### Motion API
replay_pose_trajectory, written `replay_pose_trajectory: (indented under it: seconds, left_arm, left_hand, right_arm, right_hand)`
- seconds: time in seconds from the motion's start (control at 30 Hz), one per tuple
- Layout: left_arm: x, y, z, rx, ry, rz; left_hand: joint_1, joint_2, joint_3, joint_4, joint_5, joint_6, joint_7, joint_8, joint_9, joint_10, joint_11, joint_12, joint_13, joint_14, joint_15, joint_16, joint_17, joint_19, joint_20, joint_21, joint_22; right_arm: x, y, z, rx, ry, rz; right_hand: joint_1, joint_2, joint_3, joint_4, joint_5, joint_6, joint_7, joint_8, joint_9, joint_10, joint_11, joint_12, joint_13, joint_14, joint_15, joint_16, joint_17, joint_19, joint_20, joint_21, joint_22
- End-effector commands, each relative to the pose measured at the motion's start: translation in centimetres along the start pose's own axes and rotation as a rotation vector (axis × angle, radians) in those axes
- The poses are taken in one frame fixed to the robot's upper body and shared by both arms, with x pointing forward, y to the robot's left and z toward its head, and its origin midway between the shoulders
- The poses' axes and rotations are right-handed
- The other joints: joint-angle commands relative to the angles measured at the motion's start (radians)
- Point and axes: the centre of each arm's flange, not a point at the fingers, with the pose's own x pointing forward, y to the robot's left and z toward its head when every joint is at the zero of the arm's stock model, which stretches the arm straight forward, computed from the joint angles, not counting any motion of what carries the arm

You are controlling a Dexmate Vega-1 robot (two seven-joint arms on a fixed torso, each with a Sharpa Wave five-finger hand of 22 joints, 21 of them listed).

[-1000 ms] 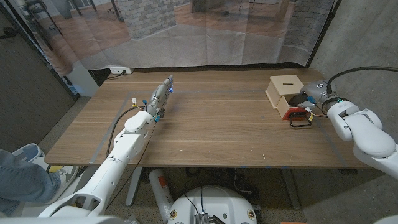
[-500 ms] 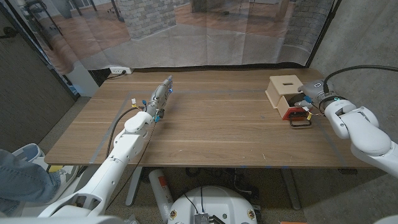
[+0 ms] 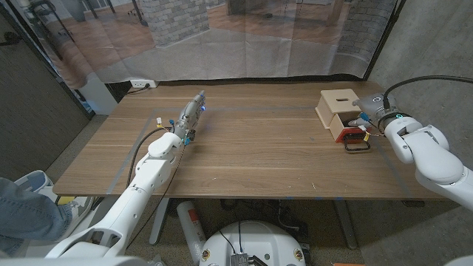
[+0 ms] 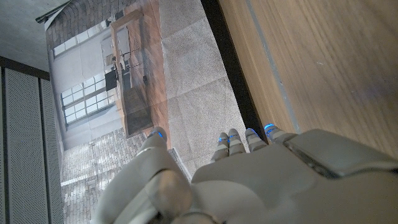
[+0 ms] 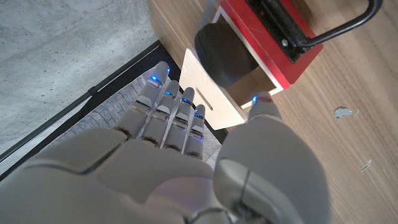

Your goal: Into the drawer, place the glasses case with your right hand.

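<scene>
A small plywood box (image 3: 338, 103) stands at the table's right side with its red drawer (image 3: 346, 134) pulled out, black wire handle (image 3: 358, 145) toward me. In the right wrist view the dark glasses case (image 5: 222, 53) lies inside the red drawer (image 5: 273, 31). My right hand (image 3: 367, 112) hovers beside the box, holding nothing. Its fingers (image 5: 171, 102) are stretched out over the plywood wall (image 5: 208, 99), and its thumb reaches the drawer's corner. My left hand (image 3: 191, 114) stays far off at the table's left, fingers straight and nothing in it.
The wooden table (image 3: 259, 148) runs wide between the two arms. Its right edge is close behind the box, beside a grey wall. A printed sheet hangs behind the far edge. A person's leg in jeans (image 3: 22, 210) shows at the lower left.
My right hand and forearm have drifted a little toward the box. The drawer, the case and my left arm have not moved.
</scene>
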Motion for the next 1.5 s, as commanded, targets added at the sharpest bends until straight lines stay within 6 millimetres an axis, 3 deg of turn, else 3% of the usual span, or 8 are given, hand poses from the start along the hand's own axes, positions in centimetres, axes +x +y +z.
replay_pose_trajectory:
  seconds: [0.03,0.43,0.87,1.13,1.23,1.33,1.5]
  left_arm:
    - [0.3,0.0,0.0,0.0,0.004,-0.005]
    - [0.2,0.2,-0.1,0.001,0.004,-0.006]
    - [-0.3,0.5,0.2,0.005,-0.001,-0.001]
    - [-0.6,0.5,0.3,0.008,-0.003,-0.003]
    - [-0.7,0.5,0.4,0.011,-0.005,-0.002]
    - [-0.8,0.5,0.5,0.013,-0.008,-0.002]
    - [-1.0,0.5,0.8,0.019,-0.011,-0.001]
  left_hand:
    - [0.002,0.009,-0.003,0.0,-0.003,0.003,0.0,0.002,0.004,-0.006,-0.001,0.001,0.004,-0.007,0.004,0.0,0.005,-0.081,-0.013,0.0,0.003]
    - [0.002,0.01,-0.004,-0.001,-0.003,0.003,0.001,0.001,0.004,-0.007,0.001,0.001,0.004,-0.007,0.003,0.0,0.005,-0.081,-0.015,0.001,0.003]
    - [0.003,0.011,-0.005,-0.001,-0.004,0.002,0.002,0.001,0.004,-0.006,-0.002,0.002,0.004,-0.008,0.002,0.0,0.005,-0.081,-0.016,0.001,0.003]
    - [0.003,0.012,-0.006,-0.001,-0.004,0.002,0.001,0.001,0.004,-0.007,0.001,0.002,0.004,-0.008,0.003,0.0,0.005,-0.081,-0.016,0.001,0.003]
    - [0.003,0.012,-0.006,-0.002,-0.004,0.002,0.001,0.001,0.004,-0.006,-0.001,0.002,0.004,-0.01,0.002,-0.001,0.005,-0.081,-0.015,0.001,0.003]
    - [0.003,0.012,-0.006,-0.002,-0.004,0.003,0.003,0.001,0.004,-0.005,-0.001,0.002,0.004,-0.009,0.001,0.0,0.005,-0.082,-0.015,0.001,0.003]
    - [0.004,0.013,-0.007,-0.002,-0.004,0.002,0.002,0.001,0.004,-0.005,0.001,0.002,0.004,-0.01,-0.001,0.0,0.005,-0.081,-0.018,0.001,0.003]
  right_arm:
    - [-0.2,-0.8,-0.1,0.035,0.02,-0.027]
    - [-0.4,-2.2,0.5,0.109,0.023,-0.124]
    - [-0.6,-3.4,2.6,0.231,0.009,-0.243]
    - [-0.7,-3.9,3.4,0.332,0.003,-0.31]
    - [-0.8,-4.0,3.8,0.361,-0.005,-0.334]
    - [-0.7,-4.0,4.3,0.406,-0.02,-0.354]
    - [-0.6,-4.0,5.2,0.478,-0.053,-0.377]
  right_hand:
    - [-0.012,-0.001,-0.005,0.004,0.008,-0.005,0.002,0.004,0.004,0.002,0.001,0.0,0.001,-0.005,-0.005,0.002,0.0,0.003,0.006,-0.001,0.002]
    - [-0.034,0.008,-0.012,0.017,0.01,0.001,0.007,0.011,0.004,0.006,0.009,0.006,0.0,-0.006,-0.006,0.007,-0.004,0.005,0.013,-0.004,-0.001]
    - [-0.058,0.014,-0.02,0.031,0.01,0.015,0.005,0.019,0.005,0.014,0.011,0.012,-0.002,-0.006,-0.006,0.01,-0.008,0.002,0.015,-0.009,-0.002]
    - [-0.094,0.018,-0.033,0.05,0.008,0.022,0.006,0.023,0.005,0.021,0.01,0.018,-0.003,-0.004,-0.006,0.014,-0.011,-0.004,0.018,-0.015,-0.003]
    - [-0.106,0.02,-0.037,0.057,0.008,0.023,0.007,0.024,0.005,0.022,0.012,0.019,-0.004,-0.002,-0.006,0.015,-0.013,-0.013,0.008,-0.02,-0.004]
    - [-0.13,0.025,-0.046,0.07,0.006,0.024,0.008,0.024,0.004,0.02,0.012,0.021,-0.006,-0.012,-0.016,0.014,-0.017,-0.049,-0.043,-0.04,-0.005]
    - [-0.137,0.03,-0.048,0.073,0.007,0.023,0.019,0.024,0.003,0.011,0.02,0.019,-0.007,-0.032,-0.029,0.009,-0.02,-0.062,-0.072,-0.05,-0.007]
